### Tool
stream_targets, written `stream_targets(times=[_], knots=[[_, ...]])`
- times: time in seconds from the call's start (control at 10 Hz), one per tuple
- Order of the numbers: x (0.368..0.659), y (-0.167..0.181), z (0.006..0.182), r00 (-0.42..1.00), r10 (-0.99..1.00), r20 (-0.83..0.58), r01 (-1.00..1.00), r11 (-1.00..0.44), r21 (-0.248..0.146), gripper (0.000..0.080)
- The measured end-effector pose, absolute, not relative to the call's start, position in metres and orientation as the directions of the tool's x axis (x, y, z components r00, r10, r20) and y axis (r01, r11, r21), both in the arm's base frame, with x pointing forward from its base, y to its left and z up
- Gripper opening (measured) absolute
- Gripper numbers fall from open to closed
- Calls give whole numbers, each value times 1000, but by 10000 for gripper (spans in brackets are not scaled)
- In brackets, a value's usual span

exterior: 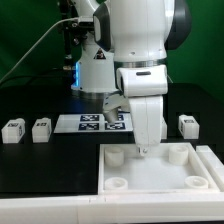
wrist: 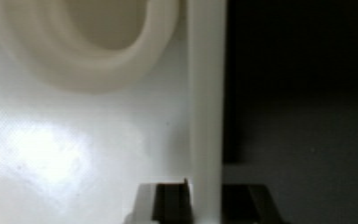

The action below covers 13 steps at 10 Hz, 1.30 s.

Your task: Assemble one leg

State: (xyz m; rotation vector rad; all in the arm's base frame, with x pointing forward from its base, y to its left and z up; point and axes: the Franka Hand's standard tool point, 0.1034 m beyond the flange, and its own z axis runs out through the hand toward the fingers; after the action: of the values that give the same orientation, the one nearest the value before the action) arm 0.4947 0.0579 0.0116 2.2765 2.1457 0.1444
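Three small white legs with marker tags stand on the black table: two on the exterior view's left (exterior: 12, 129) (exterior: 41, 128) and one on its right (exterior: 187, 125). A fourth shows partly, behind my gripper's right side. The big white square panel (exterior: 150, 172) with round corner sockets lies at the front. My gripper (exterior: 143, 150) points down at the panel's back edge. In the wrist view, my gripper (wrist: 204, 192) straddles the panel's upright rim (wrist: 204, 100), with a dark finger (wrist: 165, 205) pressed on each side. A round socket (wrist: 105, 40) shows on the panel's face.
The marker board (exterior: 95, 122) lies flat on the table behind the panel, just to the exterior view's left of my gripper. A light front ledge (exterior: 50, 210) runs along the near side. Cables and equipment stand at the back left.
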Motion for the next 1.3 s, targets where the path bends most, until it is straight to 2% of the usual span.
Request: stream_targets(times=[0.2,0.5,0.7,0.8,0.9,1.0,1.1,1.2,1.3], knots=[[497,66,11,28,998,56,997,-32,64,59],[497,66,11,26,999,35,1000,-26,-8,59],[496,65,11,28,999,34,1000,-28,-8,59],[496,64,11,29,999,34,1000,-29,-8,144],[496,64,11,30,999,34,1000,-29,-8,328],[496,64,11,30,999,34,1000,-30,-9,467],[496,64,11,31,999,34,999,-31,-9,467],[496,63,11,31,999,34,999,-31,-9,606],[497,63,11,32,999,34,999,-32,-9,636]])
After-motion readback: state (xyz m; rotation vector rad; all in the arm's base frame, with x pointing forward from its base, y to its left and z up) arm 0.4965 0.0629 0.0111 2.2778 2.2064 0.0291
